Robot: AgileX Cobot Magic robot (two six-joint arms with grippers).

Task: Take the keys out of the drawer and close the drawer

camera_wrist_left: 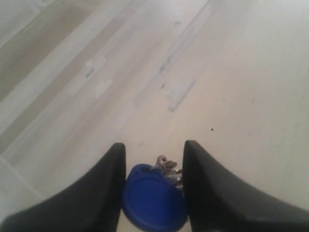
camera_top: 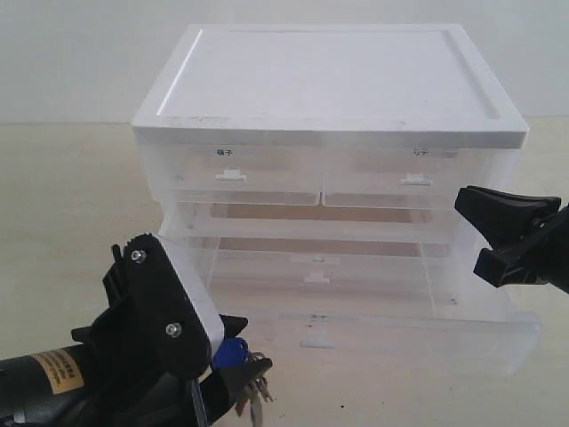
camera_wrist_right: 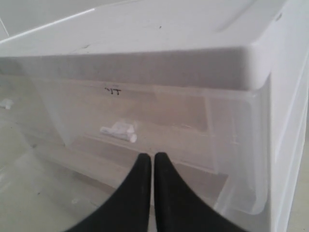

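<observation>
The keys [camera_top: 235, 354], silver metal on a ring with a blue oval fob, hang outside the drawer at the lower left, above the table. My left gripper [camera_top: 238, 351] is shut on them. In the left wrist view the blue fob [camera_wrist_left: 153, 198] sits pinched between the two black fingers of the left gripper [camera_wrist_left: 153, 147], with the metal keys bunched behind it. The clear bottom drawer [camera_top: 373, 334] of the cabinet stands pulled out toward the front. My right gripper [camera_top: 484, 233] hovers by the cabinet's right side, above the drawer; its fingers [camera_wrist_right: 153, 155] are shut with nothing between them.
The cabinet is clear plastic with a white lid [camera_top: 329, 80]. Two small upper drawers are closed, each with a white handle [camera_wrist_right: 119, 131]. The middle drawer [camera_top: 316, 277] sits slightly forward. Pale table surface [camera_top: 71, 222] lies to the left.
</observation>
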